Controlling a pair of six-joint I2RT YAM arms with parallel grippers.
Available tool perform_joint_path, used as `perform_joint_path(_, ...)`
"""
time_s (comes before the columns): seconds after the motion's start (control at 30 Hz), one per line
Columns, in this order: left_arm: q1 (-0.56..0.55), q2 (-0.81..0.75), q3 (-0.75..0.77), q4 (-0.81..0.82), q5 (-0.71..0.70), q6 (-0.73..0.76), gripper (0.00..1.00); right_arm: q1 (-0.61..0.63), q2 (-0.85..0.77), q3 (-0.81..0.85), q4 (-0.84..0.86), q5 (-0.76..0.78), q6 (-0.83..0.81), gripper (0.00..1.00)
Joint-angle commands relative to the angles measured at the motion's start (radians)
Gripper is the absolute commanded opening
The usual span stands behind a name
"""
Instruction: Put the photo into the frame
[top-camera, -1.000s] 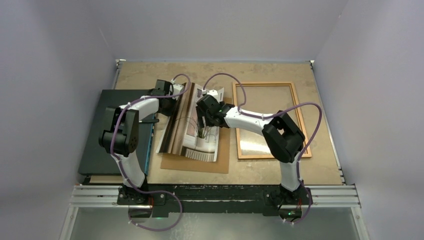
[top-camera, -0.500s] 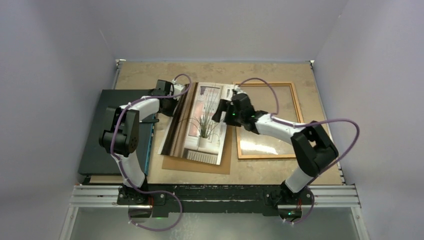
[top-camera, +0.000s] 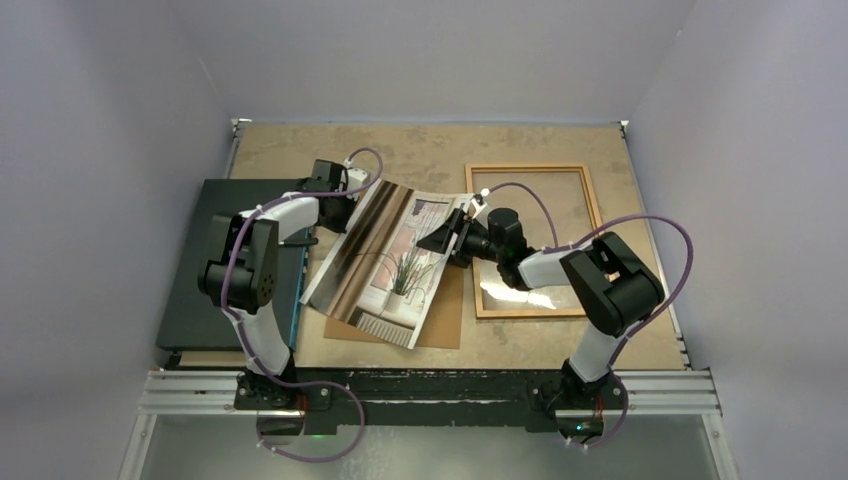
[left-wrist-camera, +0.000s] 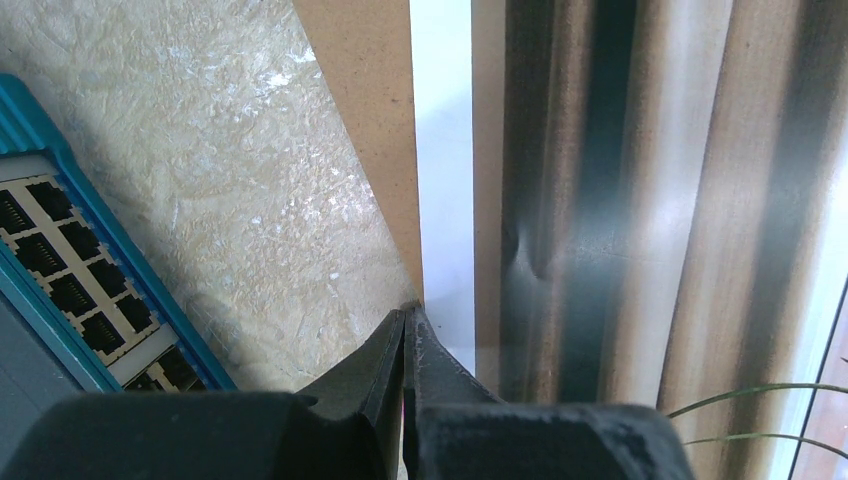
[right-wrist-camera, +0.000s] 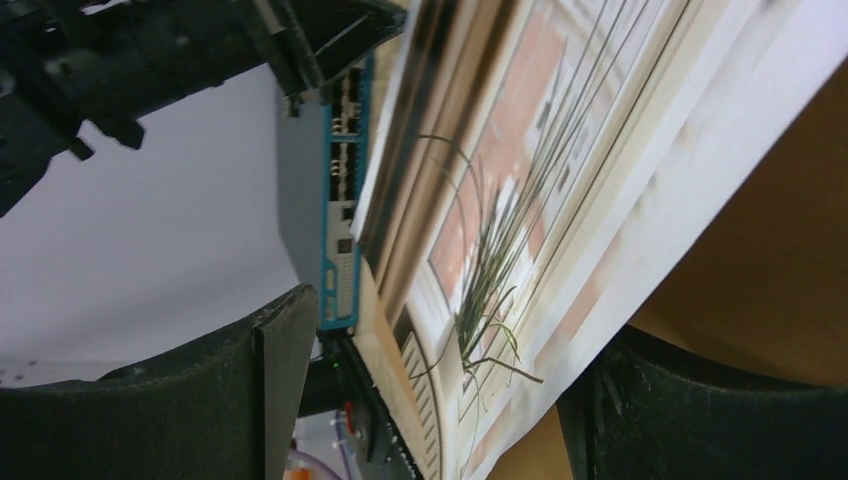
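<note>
The photo (top-camera: 385, 265), a glossy print of a spiky plant by a window, hangs tilted above the brown backing board (top-camera: 445, 322). My left gripper (top-camera: 345, 195) is shut on its far left corner; in the left wrist view the closed gripper (left-wrist-camera: 408, 312) meets the photo's white border (left-wrist-camera: 440, 200). My right gripper (top-camera: 448, 238) is open, its jaws wide apart astride the photo's right edge; in the right wrist view the gripper (right-wrist-camera: 440, 390) has the photo (right-wrist-camera: 560, 200) passing between its fingers. The frame (top-camera: 525, 168) lies flat to the right, holding only its pane.
A dark flat box (top-camera: 195, 290) lies at the left with blue-edged ports along its side. The backing board also shows in the left wrist view (left-wrist-camera: 360, 100) and the right wrist view (right-wrist-camera: 780, 280). Grey walls surround the table.
My right gripper has risen and turned sideways. The photo has risen off the board and tilted, its near end swinging left. The left gripper stayed put.
</note>
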Motion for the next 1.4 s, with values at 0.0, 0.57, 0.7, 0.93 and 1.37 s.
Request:
perform_joint_path(0.0, -0.008, 0.000, -0.030, -0.033, 0.069, -0.018, 0.00, -0.007, 0.020, -0.005, 0.216, -0.102, 0.086, 0.82)
perform_joint_path(0.57, 0.002, -0.054, 0.076, -0.139, 0.134, -0.041, 0.05, -0.007, -0.179, 0.168, -0.329, 0.154, -0.192, 0.15)
perform_joint_path(0.7, 0.002, -0.108, 0.136, -0.190, 0.134, -0.031, 0.20, -0.007, -0.181, 0.221, -0.403, 0.181, -0.228, 0.02)
perform_joint_path(0.93, 0.000, -0.202, 0.302, -0.288, 0.201, -0.029, 0.43, -0.008, -0.229, 0.405, -0.648, 0.316, -0.329, 0.00)
perform_joint_path(1.37, 0.001, -0.198, 0.312, -0.326, 0.193, -0.029, 0.42, -0.012, -0.380, 0.940, -1.323, 1.170, -0.758, 0.00)
